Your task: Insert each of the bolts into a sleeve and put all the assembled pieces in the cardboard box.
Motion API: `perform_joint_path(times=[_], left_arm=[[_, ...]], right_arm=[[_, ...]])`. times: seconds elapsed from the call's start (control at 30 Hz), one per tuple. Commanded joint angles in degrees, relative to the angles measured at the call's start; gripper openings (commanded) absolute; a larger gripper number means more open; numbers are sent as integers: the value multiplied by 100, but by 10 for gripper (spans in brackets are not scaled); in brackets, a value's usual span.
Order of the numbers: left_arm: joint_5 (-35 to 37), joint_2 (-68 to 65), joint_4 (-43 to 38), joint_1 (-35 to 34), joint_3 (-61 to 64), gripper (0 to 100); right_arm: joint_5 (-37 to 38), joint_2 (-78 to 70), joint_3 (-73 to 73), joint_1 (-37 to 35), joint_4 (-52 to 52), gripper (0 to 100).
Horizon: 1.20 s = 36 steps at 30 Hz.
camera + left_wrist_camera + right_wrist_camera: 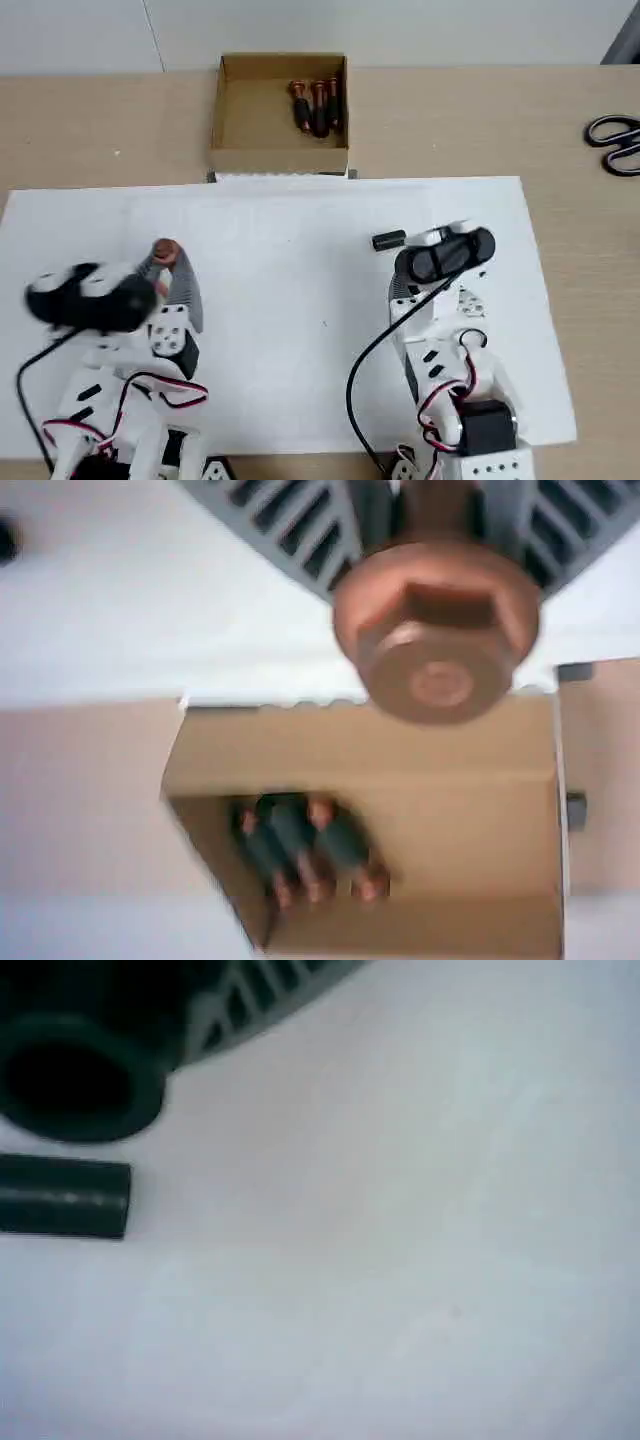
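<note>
Our left gripper [168, 258] clamps a bolt [435, 630]; our right gripper [420, 260] grasps a sleeve [75, 1080], a second sleeve [388, 240] lying beside it; farther off, the cardboard box [250, 110] holds three assembled pieces [317, 106]; insertion is in hand, we judge; next, align bolt with bore.

- Plain brown cardboard box [228, 110]; inside it, 3 copper-coloured bolts in dark sleeves [317, 107].
- Shiny copper-coloured hexagonal-head metal bolt [435, 640], between the grey ribbed fingers [270, 520] of the left gripper [432, 505].
- Held black tubular sleeve [75, 1075], matt.
- Loose black tubular sleeve [65, 1195], with a pale streak along it.
- White paper sheet [300, 300] in front of the box, on a tan wooden table [100, 120].
- Black-handled scissors [615, 143], right of the box.
</note>
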State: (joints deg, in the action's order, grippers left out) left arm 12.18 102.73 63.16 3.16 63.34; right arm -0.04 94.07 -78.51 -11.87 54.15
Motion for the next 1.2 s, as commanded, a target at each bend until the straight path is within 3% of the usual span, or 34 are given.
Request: perform_joint_path(times=[0.0,0.17,0.37,0.5,0.63,0.97,1.17], left_arm=[[378,-18,-422,-35,163,6],[387,-18,-826,-35,637,6],[413,-9,-2154,0,1446,6],[1125,-9,-3253,0,2097,6],[1644,-9,-3807,273,2492,6],[2804,-9,-4035,695,2607,6],[2901,-18,-4018,1143,2677,6]], right_arm=[[-44,585,-413,-13,-462,2],[-44,998,-1213,-163,-910,2],[-53,963,-1758,-690,-1710,2],[-79,910,-1793,-1024,-1938,2],[-53,910,-1793,-1297,-1903,2],[-44,945,-1793,-2299,-1903,2],[-35,945,-1793,-2844,-1930,2]])
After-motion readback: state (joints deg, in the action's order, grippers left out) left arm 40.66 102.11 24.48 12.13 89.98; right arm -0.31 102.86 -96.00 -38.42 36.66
